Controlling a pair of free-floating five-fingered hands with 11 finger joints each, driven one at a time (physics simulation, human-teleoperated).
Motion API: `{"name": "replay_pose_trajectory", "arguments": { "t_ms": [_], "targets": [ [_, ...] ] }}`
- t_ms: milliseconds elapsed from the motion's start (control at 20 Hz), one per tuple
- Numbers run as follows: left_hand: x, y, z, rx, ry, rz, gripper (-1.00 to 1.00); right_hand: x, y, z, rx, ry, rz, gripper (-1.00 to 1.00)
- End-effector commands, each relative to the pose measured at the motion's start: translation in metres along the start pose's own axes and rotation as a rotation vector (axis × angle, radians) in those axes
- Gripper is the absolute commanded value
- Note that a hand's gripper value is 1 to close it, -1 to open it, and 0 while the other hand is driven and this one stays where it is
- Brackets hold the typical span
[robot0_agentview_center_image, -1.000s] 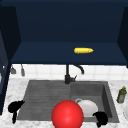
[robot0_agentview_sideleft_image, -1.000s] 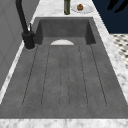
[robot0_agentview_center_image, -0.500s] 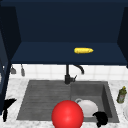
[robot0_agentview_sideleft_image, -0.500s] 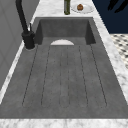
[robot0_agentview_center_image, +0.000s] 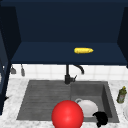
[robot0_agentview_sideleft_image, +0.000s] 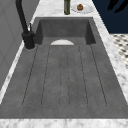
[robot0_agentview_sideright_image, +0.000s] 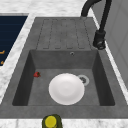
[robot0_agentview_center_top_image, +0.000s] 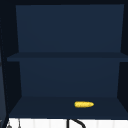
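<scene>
A marble desk (robot0_agentview_center_image: 13, 100) carries a dark grey sink (robot0_agentview_center_image: 37, 100) under an open dark blue cabinet (robot0_agentview_center_image: 67, 37). The right hand (robot0_agentview_center_image: 101, 118) hangs at the front right corner of the basin, just beside the white plate (robot0_agentview_center_image: 87, 107); I cannot tell if its fingers are open or curled. The plate lies flat on the basin floor, near the drain (robot0_agentview_sideright_image: 83, 79). A red ball (robot0_agentview_center_image: 67, 115) is in front of the plate in the front view. The black tap (robot0_agentview_center_image: 68, 75) stands behind. A green bottle (robot0_agentview_center_image: 121, 95) stands on the desk at the right. A yellow corn cob (robot0_agentview_center_image: 83, 50) lies on the cabinet's lower shelf.
</scene>
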Motion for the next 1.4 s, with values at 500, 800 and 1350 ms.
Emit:
{"name": "replay_pose_trajectory", "arguments": {
  "t_ms": [500,800,1350],
  "targets": [
    [-0.027,0.065,0.051,0.065,-0.015,0.104,-1.0,0.0,0.0,0.0,0.0,0.0,0.0,0.0],
    [-0.035,0.097,0.061,0.07,-0.006,0.144,-1.0,0.0,0.0,0.0,0.0,0.0,0.0,0.0],
    [-0.035,0.155,0.064,0.077,-0.013,0.2,-1.0,0.0,0.0,0.0,0.0,0.0,0.0,0.0]
  ]
}}
